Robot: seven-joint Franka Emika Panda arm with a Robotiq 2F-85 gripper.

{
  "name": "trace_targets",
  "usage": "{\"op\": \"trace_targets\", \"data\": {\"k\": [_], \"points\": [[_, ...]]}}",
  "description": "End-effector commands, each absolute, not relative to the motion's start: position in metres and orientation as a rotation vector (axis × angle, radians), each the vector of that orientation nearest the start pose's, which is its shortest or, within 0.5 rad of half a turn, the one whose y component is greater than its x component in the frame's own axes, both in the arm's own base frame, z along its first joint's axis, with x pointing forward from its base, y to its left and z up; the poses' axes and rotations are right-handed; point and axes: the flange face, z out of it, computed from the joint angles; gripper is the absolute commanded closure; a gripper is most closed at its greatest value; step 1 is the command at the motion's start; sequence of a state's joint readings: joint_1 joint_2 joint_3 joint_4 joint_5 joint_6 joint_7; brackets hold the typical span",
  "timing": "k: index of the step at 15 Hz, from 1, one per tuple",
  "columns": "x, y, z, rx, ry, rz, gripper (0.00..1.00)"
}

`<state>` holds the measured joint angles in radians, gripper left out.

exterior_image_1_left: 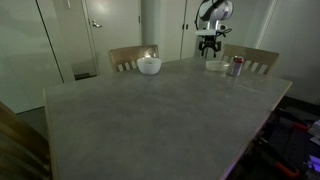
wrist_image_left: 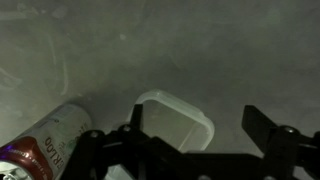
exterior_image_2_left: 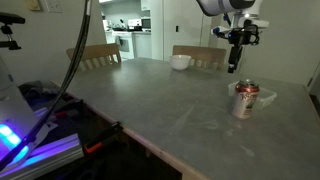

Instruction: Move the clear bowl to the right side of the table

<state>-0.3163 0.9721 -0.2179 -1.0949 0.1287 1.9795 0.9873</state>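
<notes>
The clear bowl (wrist_image_left: 178,118) is squarish with rounded corners and sits on the grey table (wrist_image_left: 120,50). In the wrist view it lies between my fingers, nearer the left one. My gripper (wrist_image_left: 200,125) is open and empty, hanging above the bowl. In both exterior views the gripper (exterior_image_1_left: 209,46) (exterior_image_2_left: 236,62) is above the table's far part, over the clear bowl (exterior_image_1_left: 215,66) (exterior_image_2_left: 268,96). The bowl stands close beside a small metallic can (exterior_image_1_left: 236,67).
The can (exterior_image_2_left: 245,100) (wrist_image_left: 50,140) stands next to the clear bowl. An opaque white round bowl (exterior_image_1_left: 149,66) (exterior_image_2_left: 181,62) sits at the far edge. Wooden chairs (exterior_image_1_left: 133,57) (exterior_image_1_left: 252,59) stand behind the table (exterior_image_1_left: 150,120).
</notes>
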Motion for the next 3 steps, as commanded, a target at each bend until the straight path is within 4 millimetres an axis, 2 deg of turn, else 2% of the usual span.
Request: {"op": "trace_targets", "data": {"k": [1,3], "points": [[0.6897,-0.3113,0.2506,-2.474,1.997,0.154,0.0],[0.6916,-0.3023,0.2569,-2.491,1.945,0.161,0.0]]}}
